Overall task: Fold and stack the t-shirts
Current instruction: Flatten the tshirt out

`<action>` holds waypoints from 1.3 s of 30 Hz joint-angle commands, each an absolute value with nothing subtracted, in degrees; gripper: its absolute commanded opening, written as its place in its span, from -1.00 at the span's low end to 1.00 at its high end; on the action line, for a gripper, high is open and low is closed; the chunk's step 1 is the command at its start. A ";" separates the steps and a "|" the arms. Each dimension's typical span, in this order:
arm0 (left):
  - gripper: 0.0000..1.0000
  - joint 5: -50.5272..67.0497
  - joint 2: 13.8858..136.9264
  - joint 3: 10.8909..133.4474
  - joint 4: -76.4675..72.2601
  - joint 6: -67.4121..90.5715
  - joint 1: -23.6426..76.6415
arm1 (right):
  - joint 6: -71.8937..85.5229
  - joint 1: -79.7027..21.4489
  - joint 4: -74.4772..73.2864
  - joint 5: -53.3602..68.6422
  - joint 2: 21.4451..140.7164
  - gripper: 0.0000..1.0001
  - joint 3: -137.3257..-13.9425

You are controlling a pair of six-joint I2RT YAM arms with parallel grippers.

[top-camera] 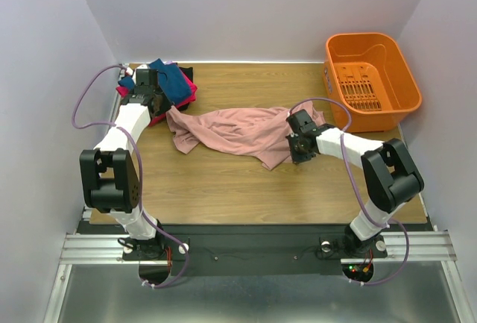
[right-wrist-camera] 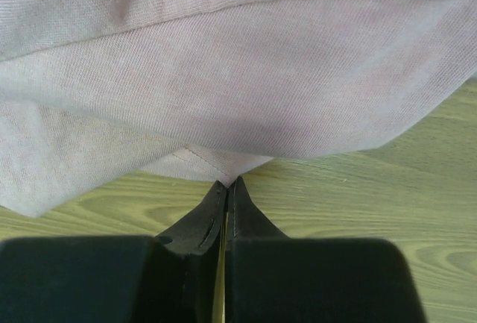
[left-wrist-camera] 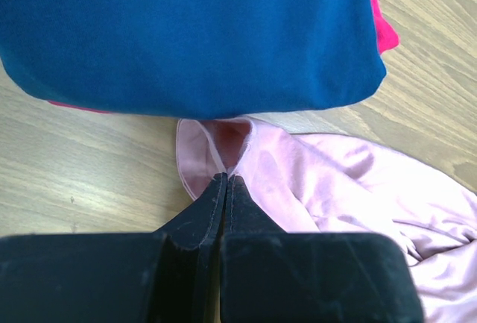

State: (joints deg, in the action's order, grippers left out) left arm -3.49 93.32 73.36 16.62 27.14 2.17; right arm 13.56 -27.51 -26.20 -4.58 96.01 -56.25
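A crumpled dusty-pink cloth t-shirt (top-camera: pixel 235 133) lies stretched across the middle of the wooden tabletop (top-camera: pixel 223 189), held at both ends by a two-armed robot. The left pincer (left-wrist-camera: pixel 226 177) is closed tight on a fold at the garment's left edge, just beside a folded navy-blue t-shirt (left-wrist-camera: pixel 194 32) that rests on a folded magenta t-shirt (left-wrist-camera: pixel 382 32) in the far left corner. The right pincer (right-wrist-camera: pixel 227 183) is likewise clamped, its tips meeting on the hem at the shirt's right end, where the cloth hangs just above the wood. An orange plastic basket (top-camera: pixel 337 88) stands at the far right corner, apart from the pink shirt.
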 commanded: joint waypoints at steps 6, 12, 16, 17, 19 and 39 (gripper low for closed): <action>-1.00 -2.81 88.33 73.39 14.68 24.00 1.76 | 16.00 -23.92 -25.04 -8.61 87.82 -0.99 -59.32; -1.00 -1.85 82.72 74.88 13.27 21.36 0.53 | 11.09 -15.65 -30.49 -12.11 82.53 -0.99 -73.53; -1.00 -0.36 80.07 77.95 13.62 20.22 0.35 | 9.05 -12.49 -32.60 -14.32 82.79 -0.99 -81.89; -1.00 -0.35 79.63 79.44 13.71 19.69 -0.87 | 9.05 -11.35 -33.22 -14.59 83.05 -0.99 -85.92; -1.00 1.40 78.67 80.76 13.89 19.34 -0.97 | 8.97 -10.64 -33.66 -14.76 84.02 -0.99 -90.33; -1.00 14.32 56.35 93.68 21.97 19.68 -1.32 | 2.47 -10.28 -35.33 -16.79 70.50 -0.99 -118.12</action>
